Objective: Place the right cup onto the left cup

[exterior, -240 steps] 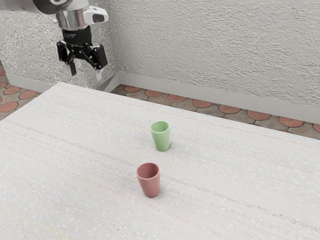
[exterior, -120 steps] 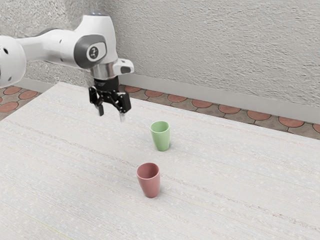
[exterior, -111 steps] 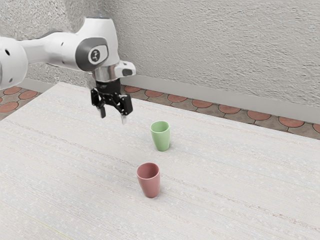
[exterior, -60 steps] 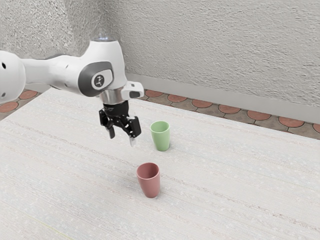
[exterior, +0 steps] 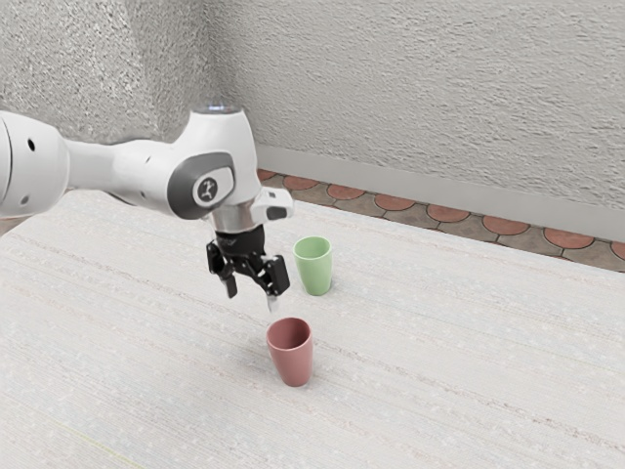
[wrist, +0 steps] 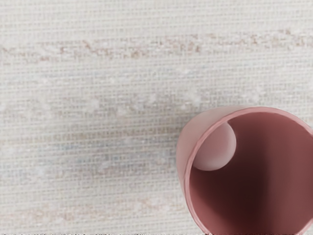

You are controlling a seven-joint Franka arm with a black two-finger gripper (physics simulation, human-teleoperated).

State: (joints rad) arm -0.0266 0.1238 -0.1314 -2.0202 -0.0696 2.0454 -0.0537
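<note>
Wall: behind everything you had a rough grey wall (exterior: 420, 88), cut off by the exterior view's upper border.
Table: your pale, streaked table (exterior: 449, 381) ran out of the exterior view, so its full extent could not be checked.
Arm: your white arm (exterior: 127, 171) entered from the exterior view's left, its base cut off there; it hid part of the table's far edge.
Floor: red and grey tiles (exterior: 395, 203) lay past the table, partly covered by its edge.
Claw: your black gripper (exterior: 252, 297) hung over the table, fingers spread and nothing between them, its pale fingertip (exterior: 272, 305) faint against the tabletop and near the red cup's rim.
Red cup: your red cup (exterior: 293, 362) stood upright on the table, apart from the green one. The wrist view cut off part of its rim.
Green cup: your green cup (exterior: 314, 269) stood upright beyond the red one, near the gripper but clear of it; its inner bottom was hidden from you.
Pale disc: inside the red cup you had a pale round patch (wrist: 215, 147), its nature hard to make out.
</note>
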